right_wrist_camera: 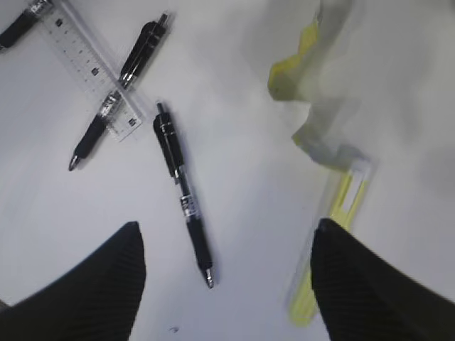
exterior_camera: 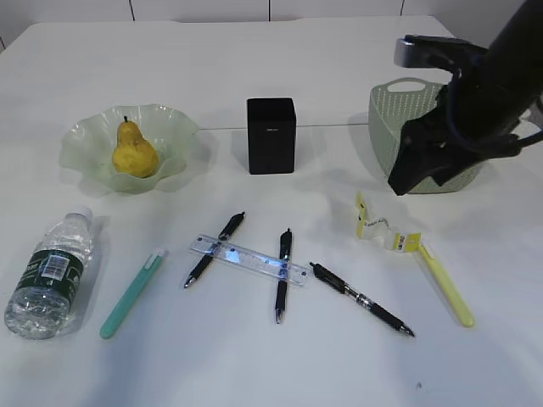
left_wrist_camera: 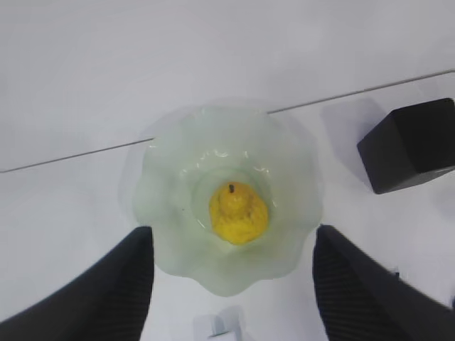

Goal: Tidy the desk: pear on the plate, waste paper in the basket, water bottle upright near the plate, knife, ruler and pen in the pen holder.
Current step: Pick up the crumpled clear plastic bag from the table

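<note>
1. Right gripper [right_wrist_camera: 224, 284] hangs with jaws spread wide and nothing between them. The yellow knife [right_wrist_camera: 328, 249] lies just inside its right finger, and the crumpled waste paper [right_wrist_camera: 313, 106] sits beyond the tips.
2. A black pen [right_wrist_camera: 181, 192] lies in the gap nearer the left finger, with the clear ruler [right_wrist_camera: 92, 60] farther off.
3. Left gripper [left_wrist_camera: 231, 284] is also wide open, above the plate [left_wrist_camera: 170, 206] by the desk's left edge, and the pear [left_wrist_camera: 238, 212] is on the plate.
4. The basket [exterior_camera: 386, 110] stands toward the far right corner, and the bottle [exterior_camera: 51, 271] lies flat at the near left.
</note>
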Available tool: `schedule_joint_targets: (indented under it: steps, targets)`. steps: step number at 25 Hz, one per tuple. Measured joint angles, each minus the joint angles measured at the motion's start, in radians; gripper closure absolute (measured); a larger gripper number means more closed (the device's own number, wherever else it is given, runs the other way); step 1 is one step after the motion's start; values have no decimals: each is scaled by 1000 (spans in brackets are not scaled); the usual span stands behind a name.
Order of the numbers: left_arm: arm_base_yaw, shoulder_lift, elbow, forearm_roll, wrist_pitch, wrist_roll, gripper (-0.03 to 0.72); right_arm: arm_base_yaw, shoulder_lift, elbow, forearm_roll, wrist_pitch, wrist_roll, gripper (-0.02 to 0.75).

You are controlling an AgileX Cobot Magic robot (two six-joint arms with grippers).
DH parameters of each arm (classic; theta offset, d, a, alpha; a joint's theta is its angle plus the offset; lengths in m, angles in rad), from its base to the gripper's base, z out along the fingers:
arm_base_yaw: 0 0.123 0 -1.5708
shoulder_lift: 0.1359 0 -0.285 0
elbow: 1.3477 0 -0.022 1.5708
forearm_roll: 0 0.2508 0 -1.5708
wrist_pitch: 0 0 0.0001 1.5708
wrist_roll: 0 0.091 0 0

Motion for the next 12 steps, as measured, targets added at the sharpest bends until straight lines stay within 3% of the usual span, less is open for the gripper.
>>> schedule_joint_targets:
  steps: [12]
  targets:
    - [0, -123, -2, -2, 8, -7, 192, 66, 277, -220, -121, -22, -114, 172]
